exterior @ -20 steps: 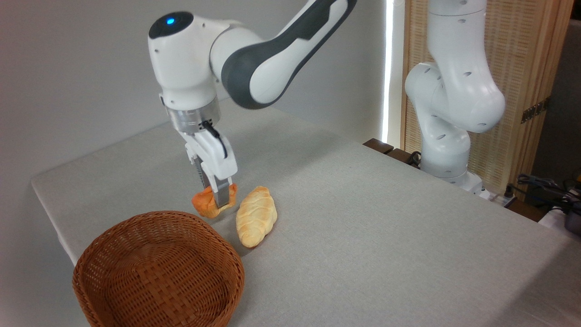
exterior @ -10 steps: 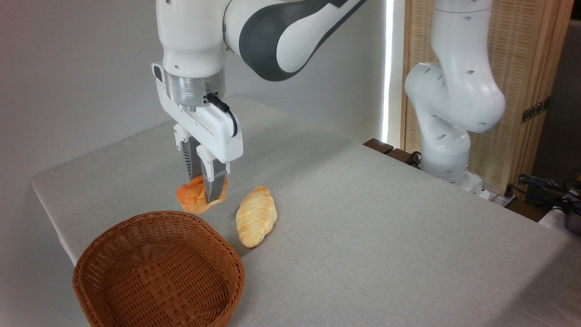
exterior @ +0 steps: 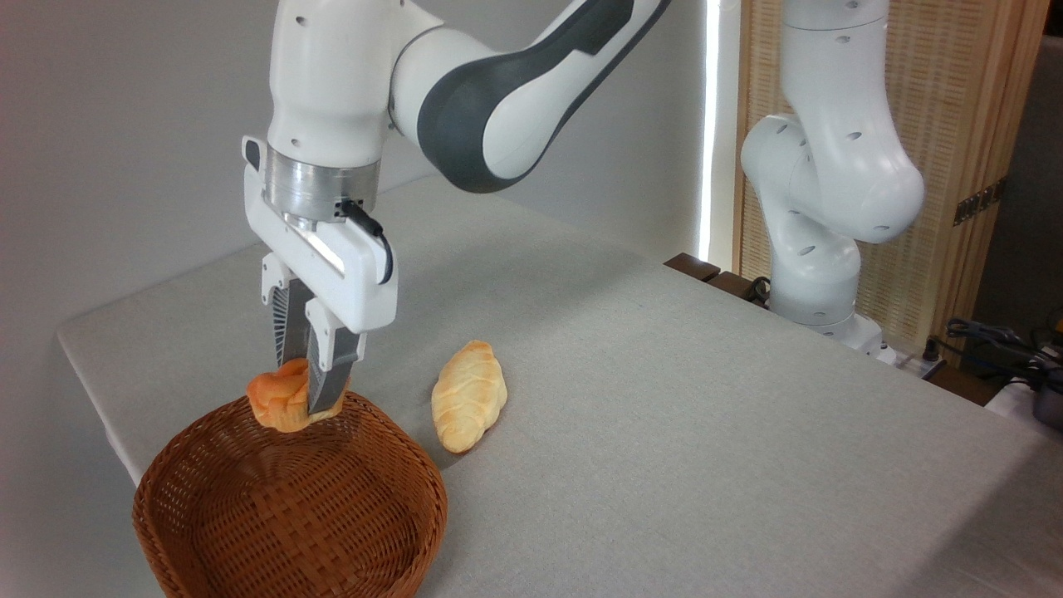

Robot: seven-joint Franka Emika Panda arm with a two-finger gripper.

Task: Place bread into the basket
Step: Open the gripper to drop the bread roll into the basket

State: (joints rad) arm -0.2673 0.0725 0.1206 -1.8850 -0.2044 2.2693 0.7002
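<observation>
Your gripper is clamped on the bread, held above the basket's far rim. The basket sits at the table's near-left corner.

The round brown woven wicker basket is open at the top, its inside bare, so there is room to pass straight down. Over its far rim hangs the small orange-brown bun, pinched by the fingers. Just right of the basket, 1 pale yellow ridged loaf lies on the grey cloth-covered table, whose right side is bare.
</observation>
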